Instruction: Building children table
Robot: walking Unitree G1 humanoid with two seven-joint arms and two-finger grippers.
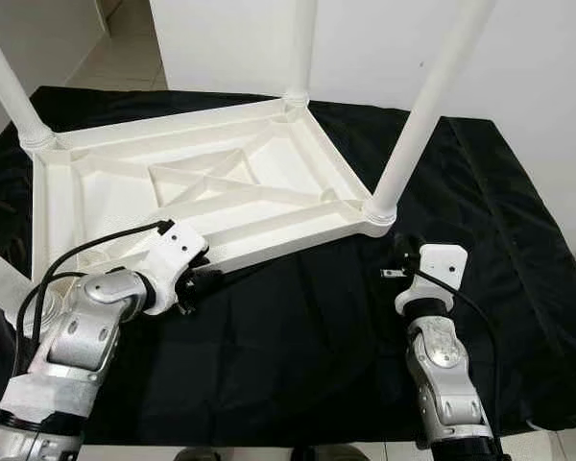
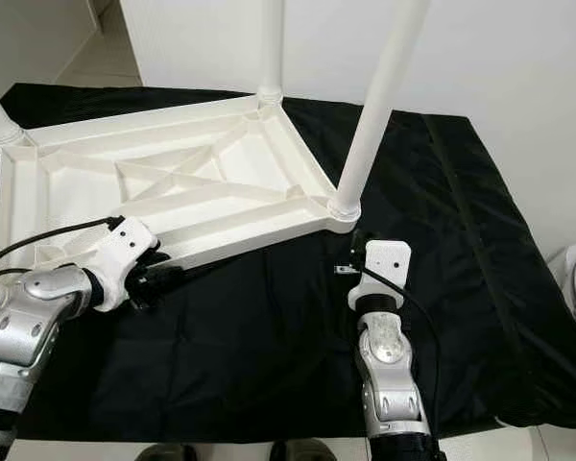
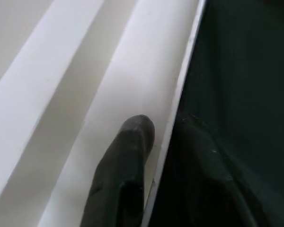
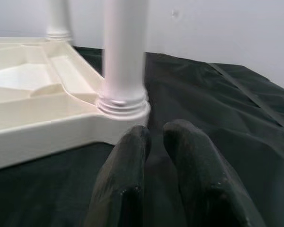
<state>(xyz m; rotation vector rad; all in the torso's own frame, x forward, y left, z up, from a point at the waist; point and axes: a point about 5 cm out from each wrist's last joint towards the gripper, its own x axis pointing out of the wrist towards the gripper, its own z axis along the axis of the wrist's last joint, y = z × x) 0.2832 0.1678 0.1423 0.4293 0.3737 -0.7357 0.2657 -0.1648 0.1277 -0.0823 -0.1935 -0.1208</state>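
Lying upside down on a black cloth [image 1: 298, 327], the white plastic table top [image 1: 211, 187], ribbed underside up, with legs rising from the corners: the near right leg [image 1: 424, 106], a far leg [image 1: 302, 48] and a far left leg [image 1: 5, 82], plus what looks like another at the left edge, partly out of view. Seeming nearly finished, judging by the legs already seated in their sockets.

Reaching in low from the left, the left gripper [image 1: 200, 281], pressing against the near rim [image 3: 132, 94] of the table top; one black finger [image 3: 128, 156] resting on the rim's inner side, the other apparently tucked under the edge on the cloth side, though too dark there to be sure. Probably nipping the rim in a narrow grip, likely to steady the top or prepare to turn it over.

Hovering just in front of the near right corner socket [image 4: 123, 106], the right gripper [image 4: 154, 135], fingers drawn almost together with nothing between them. Likely waiting to brace or check that leg.

Standing behind, a white wall [image 1: 384, 48]; showing at the far left, pale floor tiles [image 1: 115, 53]. Crowding any lift, the tall legs and the loose, slippery-looking cloth folds beneath the rim.
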